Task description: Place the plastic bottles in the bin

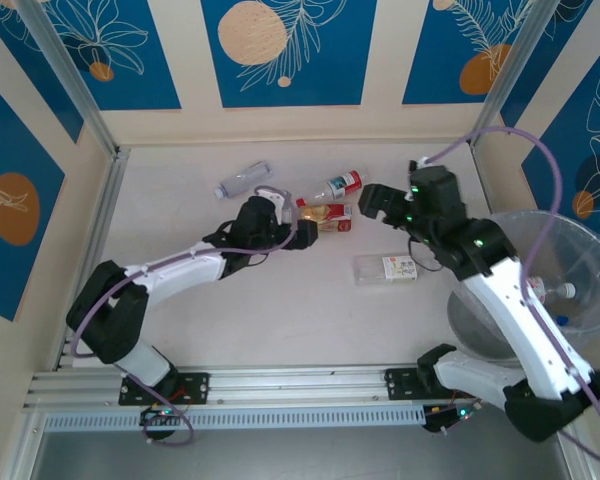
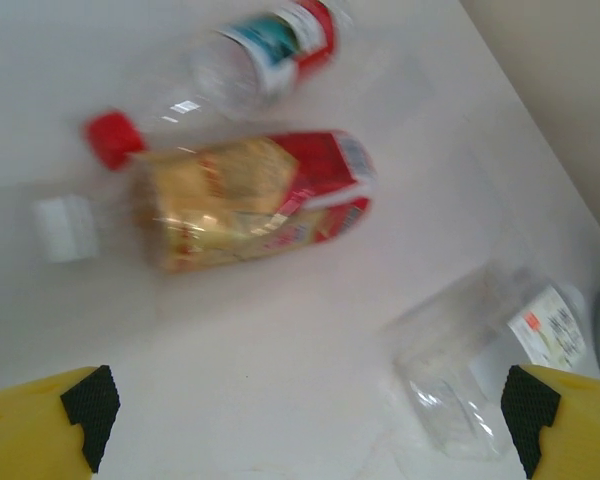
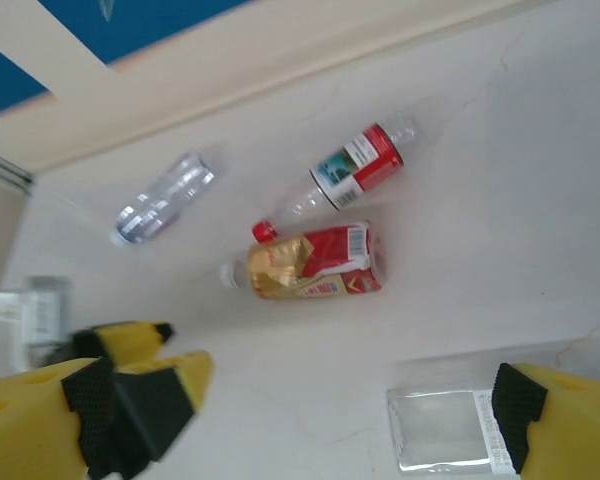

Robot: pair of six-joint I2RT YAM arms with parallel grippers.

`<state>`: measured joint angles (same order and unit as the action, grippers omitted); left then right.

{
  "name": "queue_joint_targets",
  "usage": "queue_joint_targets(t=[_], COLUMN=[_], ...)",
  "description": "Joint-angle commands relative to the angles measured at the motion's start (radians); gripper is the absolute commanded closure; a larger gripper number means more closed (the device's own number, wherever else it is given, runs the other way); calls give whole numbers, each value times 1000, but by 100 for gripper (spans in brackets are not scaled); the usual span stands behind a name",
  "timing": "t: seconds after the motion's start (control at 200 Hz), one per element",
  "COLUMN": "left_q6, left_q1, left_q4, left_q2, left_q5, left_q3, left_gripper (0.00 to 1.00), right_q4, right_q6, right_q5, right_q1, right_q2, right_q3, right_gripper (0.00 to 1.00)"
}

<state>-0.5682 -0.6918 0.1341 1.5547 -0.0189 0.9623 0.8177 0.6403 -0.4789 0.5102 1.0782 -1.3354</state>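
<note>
**While both grippers hang open, four bottles lie on the bench and at least one is in the bin**

Left gripper (image 1: 302, 228): fingers released, nothing between them. It sits mid-bench, tips just beside the gold-and-red bottle (image 1: 328, 216). Its wrist camera shows that bottle (image 2: 250, 200) lying on its side ahead of the open gripper (image 2: 310, 410), white cap to the left in that view.

Right gripper (image 1: 377, 203): fingers also spread, holding nothing, hovering toward the far right part of the bench (image 1: 280, 310), near the red-label bottle (image 1: 340, 186).

Bottles on the bench:
- clear bottle (image 1: 242, 181), near the far edge, left of centre, well apart from the others
- red-label bottle, near the far edge, just beyond the gold-and-red one; whether they touch I can't tell
- flattened clear bottle with white label (image 1: 385, 269), right of centre, nearer the front edge, beside the right arm

Bin (image 1: 570, 232) stands at the bench's right edge. A white-capped bottle (image 1: 542, 292) lies inside it, partly hidden by the right arm.

Right wrist view shows the gripper (image 3: 320, 415) above the flattened bottle (image 3: 440, 430).
</note>
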Motion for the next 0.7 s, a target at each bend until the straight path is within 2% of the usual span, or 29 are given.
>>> queue_joint_targets(t=[0.0, 0.2, 0.345, 0.695], left_q6=[-51, -90, -142, -192], left_q1=[24, 43, 67, 95], left_q4=[-16, -52, -81, -111], left_q2=[-56, -137, -171, -177], left_q5=[163, 264, 333, 348], left_q3=[-42, -106, -141, -172], left_gripper=[1, 1, 1, 1], right_q4=[23, 117, 200, 108], right_q6=[123, 429, 716, 1084], right_q5=[-214, -259, -299, -238], right_q1=[46, 61, 69, 106], right_q2=[83, 223, 268, 280], right_q3=[-14, -51, -22, 168], right_gripper=[1, 1, 1, 3])
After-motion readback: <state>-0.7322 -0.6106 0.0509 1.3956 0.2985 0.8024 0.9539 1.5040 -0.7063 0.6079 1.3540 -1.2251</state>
